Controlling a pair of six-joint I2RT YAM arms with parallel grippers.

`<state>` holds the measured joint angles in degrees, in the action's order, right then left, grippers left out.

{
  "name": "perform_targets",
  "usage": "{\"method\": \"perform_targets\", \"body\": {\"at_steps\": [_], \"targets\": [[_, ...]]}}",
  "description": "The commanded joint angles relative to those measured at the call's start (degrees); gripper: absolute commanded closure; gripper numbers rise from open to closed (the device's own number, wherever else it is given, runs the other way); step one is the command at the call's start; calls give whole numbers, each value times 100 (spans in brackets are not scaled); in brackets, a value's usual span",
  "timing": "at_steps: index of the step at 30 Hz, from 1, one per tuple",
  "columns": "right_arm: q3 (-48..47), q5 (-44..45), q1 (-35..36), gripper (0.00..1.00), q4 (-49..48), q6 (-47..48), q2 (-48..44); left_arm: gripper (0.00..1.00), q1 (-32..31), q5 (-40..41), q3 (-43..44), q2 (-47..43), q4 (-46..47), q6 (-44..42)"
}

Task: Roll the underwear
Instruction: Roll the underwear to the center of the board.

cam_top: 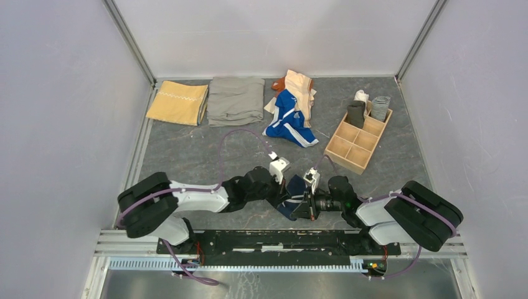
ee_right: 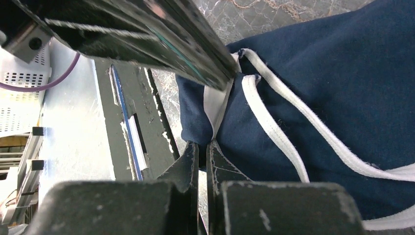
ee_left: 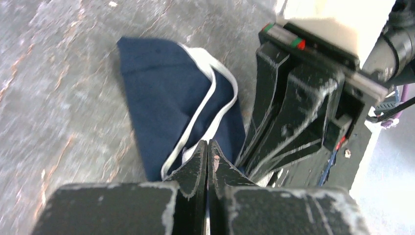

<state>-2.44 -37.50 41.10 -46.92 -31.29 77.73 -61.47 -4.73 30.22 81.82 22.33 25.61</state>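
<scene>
- my left gripper (ee_left: 207,147) is closed, fingertips pressed together at the near edge of the navy briefs (ee_left: 161,98), right on the white trim.
- my right gripper (ee_right: 201,147) is closed, pinching a strip of that same trim; the strip runs taut up to my other hand.
- the briefs lie on the table (cam_top: 187,156), near the middle, between my two hands.
- only the top view shows the far side: a bright blue piece (cam_top: 289,121), a peach piece (cam_top: 300,87), a wooden divided tray (cam_top: 341,146) holding rolled items, a mustard cloth (cam_top: 179,103) and a grey-khaki cloth (cam_top: 236,99).
- only the wrist views show the trim in my fingertips.
</scene>
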Motion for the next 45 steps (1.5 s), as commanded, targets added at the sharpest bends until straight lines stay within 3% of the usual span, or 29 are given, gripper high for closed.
{"method": "perform_targets", "body": {"at_steps": [1,9,19,33,45], "targets": [[207,48,-65,100,136,70,77,98,42,-518,578,660,373,-473],[215,8,-197,100,294,92,49,98,69,-866,664,1376,428,-517],[81,-235,-316,100,583,-217,285,98,135,-293,-13,1165,639,-191],[-232,-186,-506,100,1454,-175,535,98,155,-11,-175,919,514,-160],[-533,-447,-670,100,1843,-99,1104,98,148,424,-83,-799,-179,-245]]}}
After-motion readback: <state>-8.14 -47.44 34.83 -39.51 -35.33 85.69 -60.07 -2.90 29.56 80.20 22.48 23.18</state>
